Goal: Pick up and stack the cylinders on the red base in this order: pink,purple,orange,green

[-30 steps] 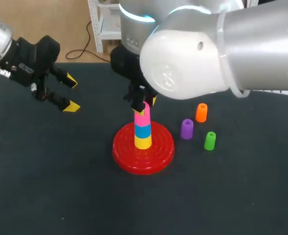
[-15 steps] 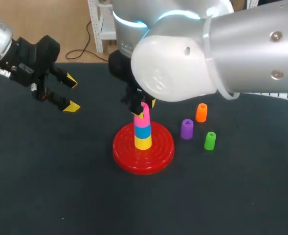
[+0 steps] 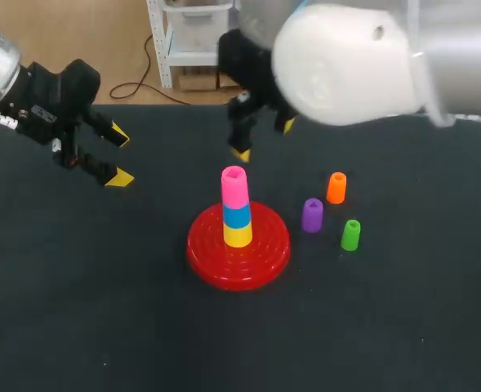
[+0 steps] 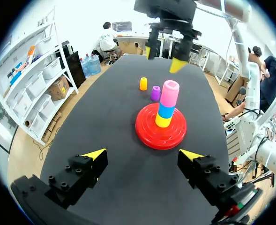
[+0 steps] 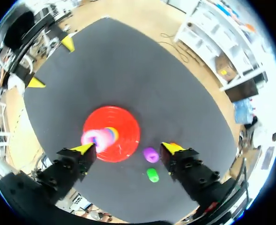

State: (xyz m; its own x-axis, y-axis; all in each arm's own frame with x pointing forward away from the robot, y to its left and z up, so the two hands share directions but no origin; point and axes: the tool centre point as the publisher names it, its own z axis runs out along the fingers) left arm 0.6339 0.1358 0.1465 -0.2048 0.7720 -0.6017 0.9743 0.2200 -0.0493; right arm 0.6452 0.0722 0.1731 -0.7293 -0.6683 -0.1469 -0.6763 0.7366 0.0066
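Note:
The red base (image 3: 266, 253) carries a stack: yellow at the bottom, blue in the middle, and the pink cylinder (image 3: 234, 186) on top. My right gripper (image 3: 264, 139) hangs open above and behind the stack, holding nothing. The purple cylinder (image 3: 312, 215), orange cylinder (image 3: 336, 187) and green cylinder (image 3: 350, 234) stand upright to the right of the base. My left gripper (image 3: 116, 156) is open and empty, far out to the left. The right wrist view looks straight down on the pink cylinder (image 5: 93, 139), with the purple cylinder (image 5: 151, 154) and green cylinder (image 5: 152, 175) between the open fingers.
The dark table mat (image 3: 101, 310) spreads around the base on every side. In the left wrist view the red base (image 4: 147, 133) lies ahead of my left gripper (image 4: 142, 154), and my right gripper (image 4: 163, 58) hovers beyond the stack.
My right gripper let go of the pink cylinder on the stack, opened wide, and lifted up and back. The left arm stayed still.

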